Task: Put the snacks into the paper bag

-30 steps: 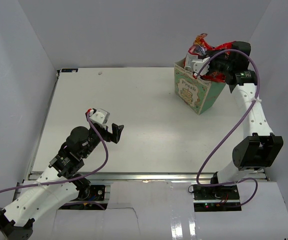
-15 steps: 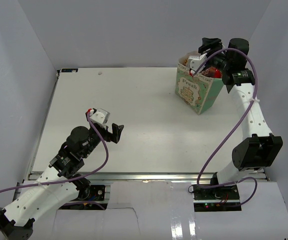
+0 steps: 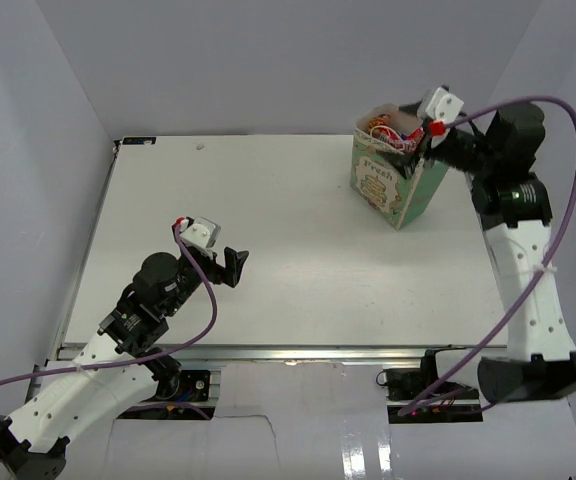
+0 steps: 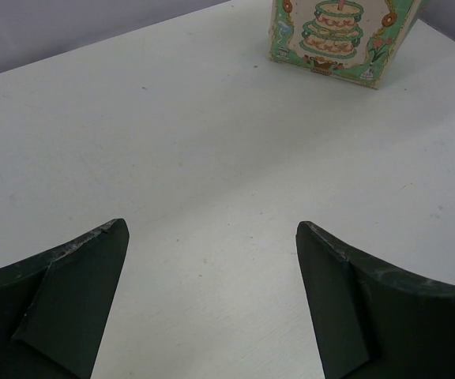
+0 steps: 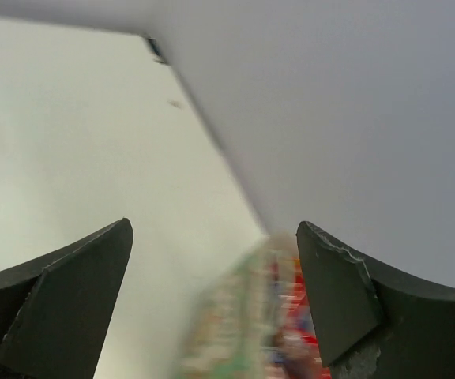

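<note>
Paper bag [image 3: 386, 188] stands upright, long axis vertical, mouth up, label face turned toward the left arm. Red snacks [image 3: 388, 127] show in its mouth. The right gripper [image 5: 213, 229] hangs fingers spread and empty, the paper bag blurred just below it. The left gripper [image 4: 212, 230], also spread and empty, has the bag well ahead, to its right.

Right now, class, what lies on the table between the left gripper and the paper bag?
Nothing: the table is bare between the left gripper and the paper bag, as the top external and left wrist views both show.
</note>
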Robot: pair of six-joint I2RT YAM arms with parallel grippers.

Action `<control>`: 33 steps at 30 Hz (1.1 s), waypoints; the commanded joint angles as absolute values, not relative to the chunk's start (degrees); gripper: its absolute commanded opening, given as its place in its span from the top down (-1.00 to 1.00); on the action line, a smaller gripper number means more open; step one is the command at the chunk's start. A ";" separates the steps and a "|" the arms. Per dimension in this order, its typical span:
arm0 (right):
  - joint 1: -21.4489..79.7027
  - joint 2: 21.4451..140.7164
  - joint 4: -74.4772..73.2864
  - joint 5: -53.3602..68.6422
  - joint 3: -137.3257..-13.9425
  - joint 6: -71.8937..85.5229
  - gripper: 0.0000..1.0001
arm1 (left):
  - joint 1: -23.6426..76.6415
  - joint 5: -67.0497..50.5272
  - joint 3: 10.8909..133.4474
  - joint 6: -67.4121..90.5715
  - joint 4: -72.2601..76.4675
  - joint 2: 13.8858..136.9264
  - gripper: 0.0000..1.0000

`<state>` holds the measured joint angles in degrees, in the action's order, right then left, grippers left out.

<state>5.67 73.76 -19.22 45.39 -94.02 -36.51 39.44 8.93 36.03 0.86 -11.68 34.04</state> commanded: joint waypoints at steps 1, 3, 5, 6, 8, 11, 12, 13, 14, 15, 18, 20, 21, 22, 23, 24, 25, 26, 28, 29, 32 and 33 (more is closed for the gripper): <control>6.06 68.57 -17.78 54.77 -76.42 -12.68 -0.80 | 39.11 7.65 36.39 0.79 -11.51 34.02 -0.96; 6.06 64.87 -17.05 51.00 -67.29 -10.82 -0.80 | 39.11 7.73 36.21 0.97 -11.51 33.66 -0.96; 6.06 61.20 -16.44 42.57 -62.25 -11.16 -0.80 | 39.11 8.00 36.12 0.88 -11.43 33.40 -0.96; 6.06 59.87 -16.17 38.71 -57.96 -10.99 -0.80 | 39.11 8.09 36.04 0.88 -11.43 33.31 -0.96; 5.98 55.31 -13.72 25.88 -53.55 -9.32 -0.80 | 39.11 8.35 36.04 0.88 -11.25 33.14 -0.96; 5.98 49.42 -10.91 18.73 -45.72 -9.31 -0.80 | 39.02 8.44 36.12 0.88 -11.43 33.22 -0.96; 5.98 48.09 -10.29 18.02 -44.05 -9.49 -0.80 | 39.11 8.44 36.04 0.79 -11.34 33.31 -0.96; 5.98 46.86 -9.76 16.97 -41.51 -9.93 -0.80 | 39.11 8.44 35.95 0.97 -11.34 33.48 -0.96; 5.98 44.93 -8.62 16.27 -40.53 -10.02 -0.80 | 39.11 8.44 35.95 0.88 -11.51 33.57 -0.96; 5.98 44.22 -8.09 15.56 -39.73 -9.93 -0.80 | 39.11 8.44 35.95 0.88 -11.51 33.84 -0.96; 5.98 42.80 -7.21 13.54 -38.41 -8.97 -0.80 | 39.11 8.52 35.95 0.88 -11.43 34.36 -0.96; 5.98 42.71 -7.21 13.45 -38.41 -9.05 -0.80 | 39.11 8.53 35.86 0.79 -11.51 34.45 -0.96; 5.98 42.54 -7.21 13.27 -38.41 -9.23 -0.80 | 39.11 8.61 35.95 0.88 -11.51 34.45 -0.96; 5.98 42.45 -7.12 12.92 -38.41 -9.49 -0.80 | 39.11 8.61 35.86 0.88 -11.43 34.54 -0.96; 5.98 42.36 -7.03 12.40 -38.23 -9.93 -0.80 | 39.11 8.70 35.77 0.79 -11.51 34.45 -0.96; 5.98 42.28 -6.94 11.78 -38.15 -10.11 -0.80 | 39.02 8.70 35.77 0.88 -11.51 34.54 -0.96; 5.98 42.01 -6.94 11.78 -38.14 -10.46 -0.80 | 39.11 8.79 35.86 0.79 -11.51 34.45 -0.96; 5.98 41.75 -6.77 11.69 -37.88 -11.16 -0.80 | 39.02 8.79 35.77 0.88 -11.60 34.54 -0.96; 5.98 40.70 -6.33 11.52 -37.62 -11.60 -0.80 | 39.11 8.70 35.77 0.88 -11.51 34.71 -0.96; 5.98 40.26 -6.15 11.25 -37.53 -11.60 -0.80 | 39.11 8.70 35.77 0.88 -11.51 34.72 -0.96; 5.98 38.85 -5.01 9.32 -37.09 -11.16 -0.80 | 39.02 8.61 35.77 0.79 -11.43 35.07 -0.96; 5.98 38.59 -4.66 8.62 -36.92 -10.99 -0.80 | 39.11 8.61 35.86 0.79 -11.51 35.07 -0.96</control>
<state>6.02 39.99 -8.82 11.27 -37.19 -10.94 39.42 8.51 36.03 0.89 -11.68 34.92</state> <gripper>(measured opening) 0.900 0.976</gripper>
